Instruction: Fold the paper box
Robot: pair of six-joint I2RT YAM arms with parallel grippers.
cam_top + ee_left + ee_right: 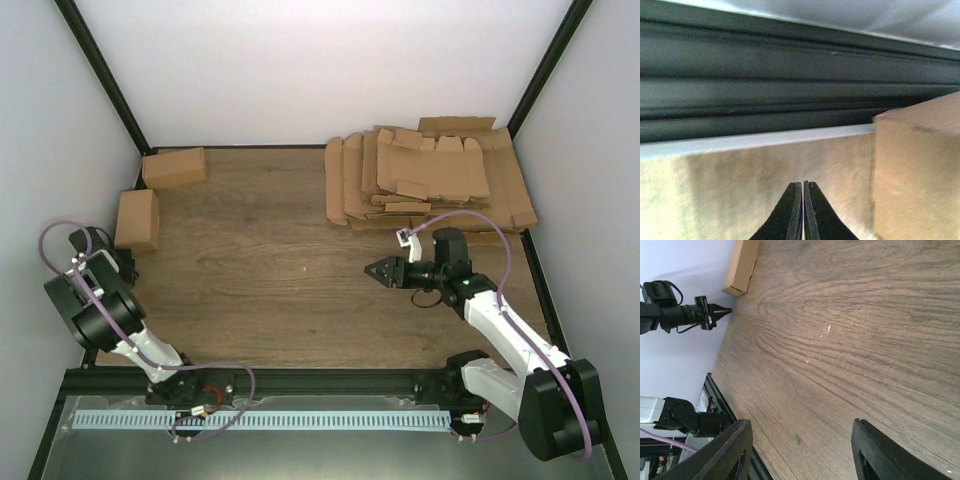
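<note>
A stack of flat brown cardboard box blanks (pixel 430 180) lies at the back right of the wooden table. My right gripper (pixel 373 269) is open and empty, hovering over the middle of the table in front of the stack; in its wrist view (pixel 802 427) the jaws stand wide apart over bare wood. My left gripper (pixel 130 262) is shut and empty at the far left, just in front of a folded box (pixel 137 218). In the left wrist view the closed fingertips (pixel 803 210) point at the table's left edge, with that box (pixel 920 170) to the right.
A second folded box (pixel 175 167) sits at the back left. Black frame posts and white walls enclose the table; a dark rail (pixel 790 90) runs along the left edge. The left arm (pixel 670 315) and folded box (pixel 742 267) show in the right wrist view.
</note>
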